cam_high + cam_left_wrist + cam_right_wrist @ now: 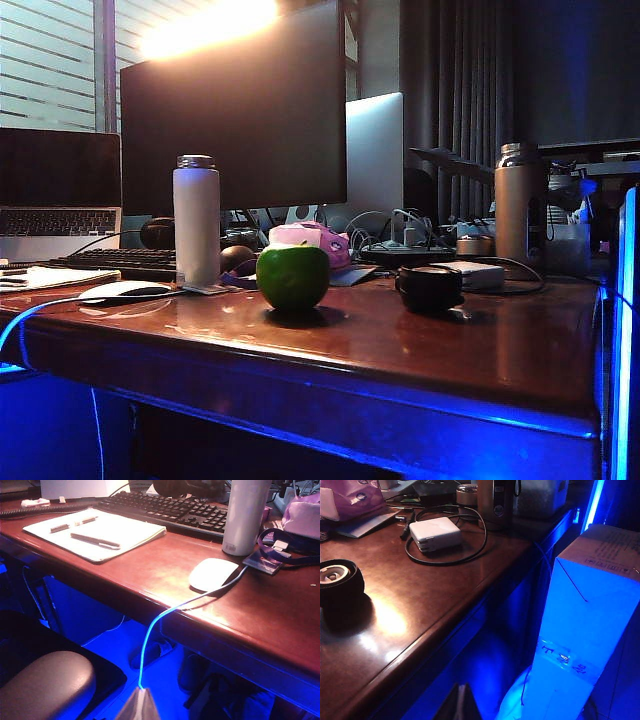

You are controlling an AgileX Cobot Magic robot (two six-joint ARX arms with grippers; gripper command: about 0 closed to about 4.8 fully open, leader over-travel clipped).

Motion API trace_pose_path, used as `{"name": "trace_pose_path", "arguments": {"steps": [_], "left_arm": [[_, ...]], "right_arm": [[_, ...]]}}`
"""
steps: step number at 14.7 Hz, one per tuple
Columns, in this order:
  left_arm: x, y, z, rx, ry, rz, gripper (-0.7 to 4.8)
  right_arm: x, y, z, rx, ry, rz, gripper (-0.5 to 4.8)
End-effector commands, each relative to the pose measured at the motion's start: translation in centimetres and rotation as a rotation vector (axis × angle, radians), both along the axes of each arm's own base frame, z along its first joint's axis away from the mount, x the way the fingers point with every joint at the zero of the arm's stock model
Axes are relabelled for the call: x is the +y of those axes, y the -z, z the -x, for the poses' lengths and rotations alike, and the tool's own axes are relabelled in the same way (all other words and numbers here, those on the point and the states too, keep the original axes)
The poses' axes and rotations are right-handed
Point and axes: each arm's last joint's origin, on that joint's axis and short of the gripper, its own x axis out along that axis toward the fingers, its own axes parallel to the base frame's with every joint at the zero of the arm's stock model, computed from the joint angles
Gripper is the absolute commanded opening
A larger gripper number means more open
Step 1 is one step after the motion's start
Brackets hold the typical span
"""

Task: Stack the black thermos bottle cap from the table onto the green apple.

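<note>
Green apple [293,277] sits nearest, close to the table's [480,375] front edge, about mid-width. Black thermos bottle cap [430,288] stands apart toward the right edge, untouched. Both grippers hover above table height by the front edge: right gripper [461,702] clenched, empty; left gripper [139,705] looks pinched, can't tell for sure. Step 1 not begun; next, right arm should reach the cap. No readable labels.

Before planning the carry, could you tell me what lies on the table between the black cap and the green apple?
Only bare glossy reddish-brown tabletop separates squat black cap and round green apple, per exterior view.
</note>
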Motion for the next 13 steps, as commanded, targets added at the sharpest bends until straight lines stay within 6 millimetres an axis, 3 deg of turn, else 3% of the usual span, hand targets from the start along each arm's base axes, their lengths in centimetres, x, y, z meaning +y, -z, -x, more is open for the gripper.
{"name": "trace_pose_path", "arguments": {"steps": [1, 7, 9, 10, 13], "left_arm": [[0.0, 0.5, 0.1, 0.042, 0.002, 0.001, 0.08], [0.0, 0.4, 0.1, 0.037, 0.002, 0.003, 0.08], [0.0, -0.5, 0.0, -0.055, -0.008, 0.103, 0.08], [0.0, -1.7, 0.1, -0.129, -0.007, 0.154, 0.07], [0.1, -7.8, 1.8, -0.296, -0.011, 0.200, -0.02]], "right_arm": [[0.0, 0.1, 0.0, 0.000, 0.007, 0.004, 0.00], [0.0, 0.1, 0.0, -0.003, 0.004, 0.001, 0.00], [0.0, -0.1, 0.0, -0.013, 0.021, -0.102, -0.01], [0.0, -0.1, 0.0, -0.014, 0.007, -0.105, -0.01], [0.1, -1.7, 0.2, -0.065, -0.011, -0.163, -0.01]]}}
